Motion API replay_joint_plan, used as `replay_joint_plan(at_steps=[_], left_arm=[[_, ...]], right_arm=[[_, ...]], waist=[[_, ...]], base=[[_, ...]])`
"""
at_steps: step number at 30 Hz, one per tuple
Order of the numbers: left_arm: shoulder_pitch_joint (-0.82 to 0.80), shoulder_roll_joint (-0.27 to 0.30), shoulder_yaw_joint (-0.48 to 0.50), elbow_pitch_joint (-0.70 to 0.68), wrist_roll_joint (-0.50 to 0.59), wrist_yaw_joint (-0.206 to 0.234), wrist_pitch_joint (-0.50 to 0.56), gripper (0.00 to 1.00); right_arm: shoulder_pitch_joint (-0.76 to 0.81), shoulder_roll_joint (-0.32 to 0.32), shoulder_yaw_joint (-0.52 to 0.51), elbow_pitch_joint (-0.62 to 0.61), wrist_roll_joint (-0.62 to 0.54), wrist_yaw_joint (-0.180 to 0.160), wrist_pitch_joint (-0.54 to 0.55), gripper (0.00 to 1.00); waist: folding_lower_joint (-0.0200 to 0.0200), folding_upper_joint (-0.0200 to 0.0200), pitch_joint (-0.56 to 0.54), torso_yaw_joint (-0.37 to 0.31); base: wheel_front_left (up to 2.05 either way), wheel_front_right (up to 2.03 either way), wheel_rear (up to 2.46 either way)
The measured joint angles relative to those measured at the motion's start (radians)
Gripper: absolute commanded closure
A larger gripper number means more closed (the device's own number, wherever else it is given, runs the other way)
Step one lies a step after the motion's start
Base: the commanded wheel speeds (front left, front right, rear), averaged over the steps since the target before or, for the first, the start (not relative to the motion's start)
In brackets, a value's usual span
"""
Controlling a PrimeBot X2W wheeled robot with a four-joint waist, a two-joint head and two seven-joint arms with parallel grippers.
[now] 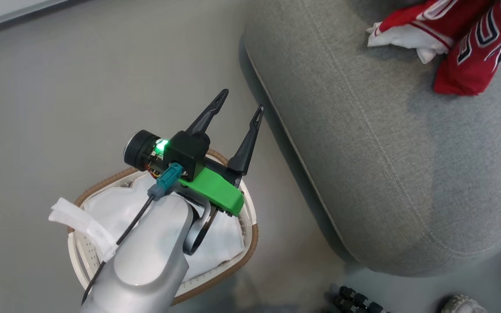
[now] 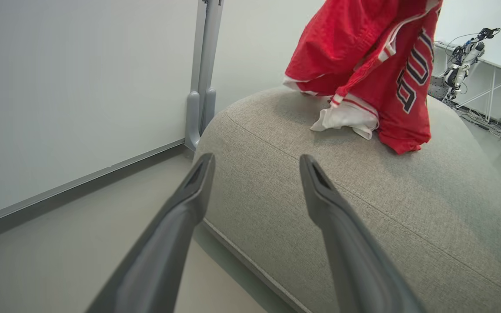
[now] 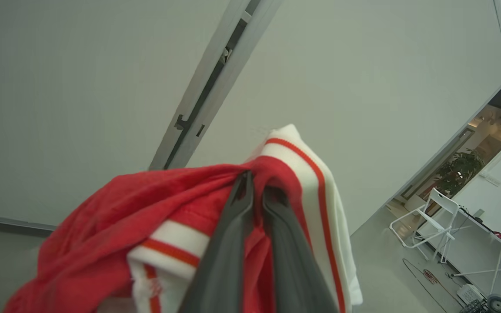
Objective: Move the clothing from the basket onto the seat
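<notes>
Right end effector (image 3: 257, 191): pinching the jersey (image 1: 463, 39), fingers closing narrowly on red cloth.
Jersey: draping onto the seat (image 1: 363, 152), well away from its basket-side edge.
Left end effector (image 1: 242, 101): hovering above the basket (image 1: 254, 237), fingers spreading wide.

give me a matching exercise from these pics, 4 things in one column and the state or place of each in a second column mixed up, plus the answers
Column 1
1. left gripper
2. right gripper
3. jersey
4. basket

Column 2
A. on the floor beside the seat, white liner inside
B. shut on red fabric
C. fingers apart, holding nothing
D. hanging, lower end resting on the seat

Pairs: 1-C, 2-B, 3-D, 4-A
</notes>
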Motion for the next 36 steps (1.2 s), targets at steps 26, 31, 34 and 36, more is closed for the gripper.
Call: replay_joint_plan(at_steps=[26,31,34,36], left_arm=[[0.027,-0.006,-0.057,0.014,-0.042,-0.005,0.000,0.00],[0.076,-0.016,-0.038,0.034,-0.042,0.002,0.000,0.00],[0.105,-0.020,-0.021,0.036,-0.042,0.010,0.000,0.00],[0.124,-0.022,-0.009,0.039,-0.042,0.013,0.000,0.00]], right_arm=[[0.457,0.209,-0.225,-0.032,-0.035,0.000,0.000,0.00],[0.507,0.223,-0.205,-0.093,-0.020,0.000,0.000,0.00],[0.538,0.233,-0.183,-0.119,-0.007,0.000,0.000,0.00],[0.556,0.234,-0.167,-0.129,-0.005,0.000,0.000,0.00]], waist=[[0.0000,0.0000,-0.073,0.017],[-0.0001,0.0000,-0.145,0.011],[-0.0001,0.0000,-0.188,0.010],[-0.0001,0.0000,-0.214,0.011]], base=[[0.00,0.00,0.00],[0.00,0.00,0.00],[0.00,0.00,0.00],[0.00,0.00,0.00]])
